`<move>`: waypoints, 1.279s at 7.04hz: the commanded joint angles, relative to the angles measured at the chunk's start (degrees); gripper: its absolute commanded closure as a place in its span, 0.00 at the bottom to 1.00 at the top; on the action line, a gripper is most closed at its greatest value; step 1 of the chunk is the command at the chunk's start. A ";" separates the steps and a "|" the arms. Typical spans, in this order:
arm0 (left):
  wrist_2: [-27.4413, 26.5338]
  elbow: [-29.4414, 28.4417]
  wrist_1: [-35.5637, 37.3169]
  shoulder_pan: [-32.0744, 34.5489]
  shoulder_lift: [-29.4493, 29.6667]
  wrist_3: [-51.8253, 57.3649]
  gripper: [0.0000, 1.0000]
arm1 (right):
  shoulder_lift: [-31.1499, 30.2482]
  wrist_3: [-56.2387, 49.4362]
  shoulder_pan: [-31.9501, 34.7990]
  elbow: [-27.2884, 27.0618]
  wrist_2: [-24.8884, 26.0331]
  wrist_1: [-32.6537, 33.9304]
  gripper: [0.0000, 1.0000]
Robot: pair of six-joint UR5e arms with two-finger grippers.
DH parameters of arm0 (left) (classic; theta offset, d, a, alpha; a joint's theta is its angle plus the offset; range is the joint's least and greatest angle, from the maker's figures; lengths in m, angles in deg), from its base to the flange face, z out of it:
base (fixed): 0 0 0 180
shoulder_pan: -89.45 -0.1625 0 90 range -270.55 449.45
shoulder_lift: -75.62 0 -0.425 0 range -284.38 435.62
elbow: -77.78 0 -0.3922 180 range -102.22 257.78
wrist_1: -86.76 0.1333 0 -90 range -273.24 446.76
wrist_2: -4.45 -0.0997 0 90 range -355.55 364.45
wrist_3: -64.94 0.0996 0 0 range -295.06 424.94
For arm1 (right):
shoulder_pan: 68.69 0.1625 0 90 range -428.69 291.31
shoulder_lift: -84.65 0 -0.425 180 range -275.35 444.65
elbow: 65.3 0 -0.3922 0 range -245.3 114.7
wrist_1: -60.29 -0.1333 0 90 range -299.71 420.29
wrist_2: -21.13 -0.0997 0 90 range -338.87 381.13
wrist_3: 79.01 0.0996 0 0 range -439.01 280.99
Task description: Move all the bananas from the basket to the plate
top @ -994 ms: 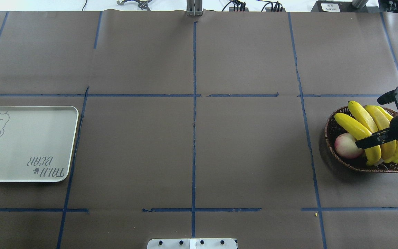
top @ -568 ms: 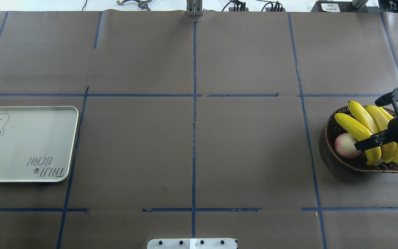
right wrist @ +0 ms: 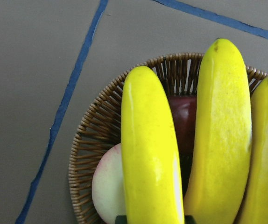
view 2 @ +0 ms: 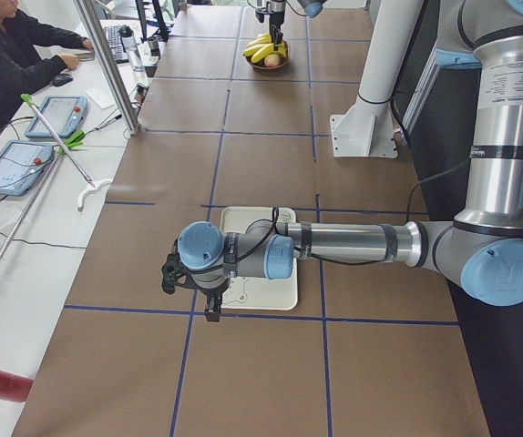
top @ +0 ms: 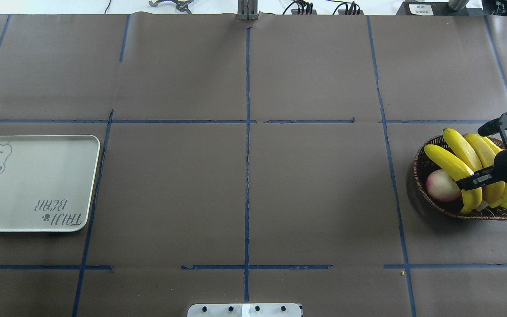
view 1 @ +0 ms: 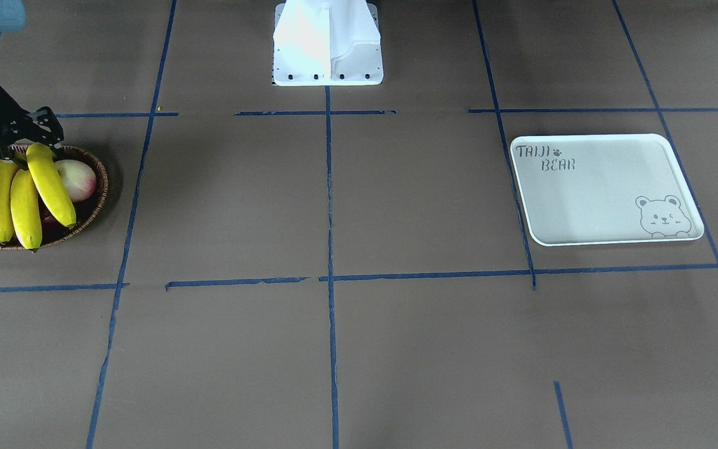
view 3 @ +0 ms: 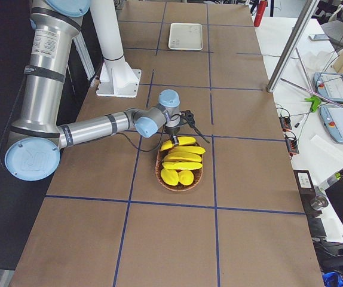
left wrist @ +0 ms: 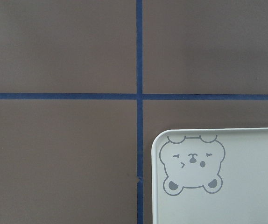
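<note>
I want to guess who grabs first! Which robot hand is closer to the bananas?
The right one. The right gripper is directly over the bananas in the basket. The left gripper hangs at the plate's edge, at the table's other end.

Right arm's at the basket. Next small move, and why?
Probably close the right gripper on the outermost banana. Its fingers are spread over the bananas, one on each side of that banana. Every banana is in the basket, and the plate holds nothing.
</note>
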 commanded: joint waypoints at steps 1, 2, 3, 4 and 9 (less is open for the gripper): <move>0.00 0.16 -0.08 0.00 0.00 -1.30 0.00 | -0.01 -0.03 0.19 -0.43 0.61 -0.12 0.97; 0.00 0.25 -0.08 0.00 0.00 -2.01 0.00 | -0.10 -0.03 1.06 -1.65 0.53 -0.30 0.99; 0.00 0.60 -0.16 0.00 0.00 -2.02 0.00 | -0.70 0.05 3.16 -3.58 -0.25 -0.12 1.00; 0.00 1.04 -0.16 -0.09 0.26 -2.80 0.00 | -0.71 0.66 4.40 -6.12 -2.87 0.14 1.00; -0.62 3.59 -22.79 -14.38 6.48 -37.59 0.01 | 25.25 42.65 -1.53 -1.67 -4.61 -0.82 1.00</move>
